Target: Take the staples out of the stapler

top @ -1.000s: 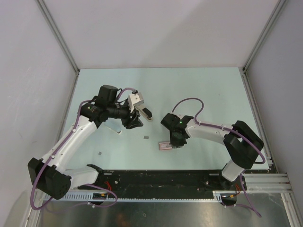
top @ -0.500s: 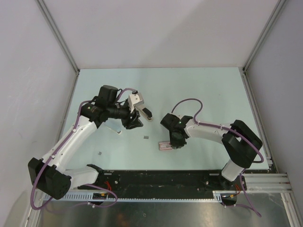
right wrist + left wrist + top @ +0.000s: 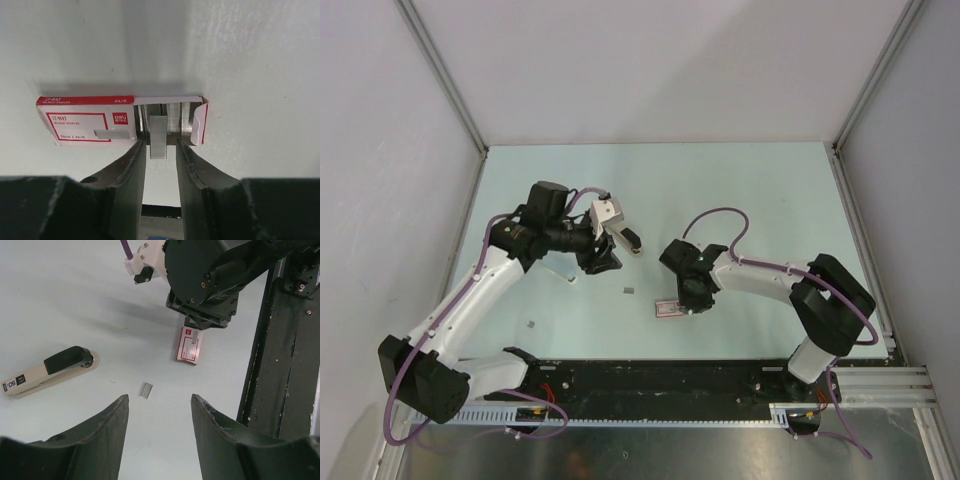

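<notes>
Right wrist shows right fingers [image 3: 131, 170] slightly parted astride staples [image 3: 158, 131] at the "deli 24/6" box [image 3: 85, 125]; left fingers [image 3: 112, 430] spread wide.

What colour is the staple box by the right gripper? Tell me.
Red and white; the staple box shows best in the right wrist view.

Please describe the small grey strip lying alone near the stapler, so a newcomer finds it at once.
On the pale table, find the cream and black stapler and the red and white box. Between them lies the loose staple strip: a tiny flat grey rectangle, touching neither.
</notes>
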Tool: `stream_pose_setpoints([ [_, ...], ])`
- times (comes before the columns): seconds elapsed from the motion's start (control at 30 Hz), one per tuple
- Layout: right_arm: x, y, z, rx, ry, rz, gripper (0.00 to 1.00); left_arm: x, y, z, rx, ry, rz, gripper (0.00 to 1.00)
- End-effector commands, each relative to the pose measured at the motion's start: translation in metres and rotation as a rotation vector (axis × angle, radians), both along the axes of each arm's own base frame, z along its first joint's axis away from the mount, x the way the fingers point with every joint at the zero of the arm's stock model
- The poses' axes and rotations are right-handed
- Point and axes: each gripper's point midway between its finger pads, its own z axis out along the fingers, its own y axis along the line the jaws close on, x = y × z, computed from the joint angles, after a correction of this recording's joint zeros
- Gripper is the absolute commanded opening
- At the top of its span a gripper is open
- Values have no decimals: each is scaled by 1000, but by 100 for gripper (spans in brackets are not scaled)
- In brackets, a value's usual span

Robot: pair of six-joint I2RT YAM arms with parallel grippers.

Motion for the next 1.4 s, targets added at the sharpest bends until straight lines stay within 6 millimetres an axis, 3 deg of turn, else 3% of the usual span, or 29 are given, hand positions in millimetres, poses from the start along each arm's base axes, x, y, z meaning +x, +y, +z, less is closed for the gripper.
stream_pose_setpoints([
  [0.0,9,0,22,23,-72,-24,34,-4,0,7,-13,-42,-20,58],
  [0.1,8,1,33,40,-95,-28,29,-4,-1,8,-14,-44,-20,58],
  [0.23,6,-1,42,49,-113,-25,11,-5,0,8,-14,-44,-20,58],
  [0.37,2,-2,36,45,-90,-12,1,-5,-1,8,-15,-42,-20,58],
  [0.9,-19,1,15,96,-8,38,0,-4,-1,6,-12,-37,-24,58],
  [1.37,-11,1,3,104,26,46,0,-4,0,6,-8,-45,-19,58],
])
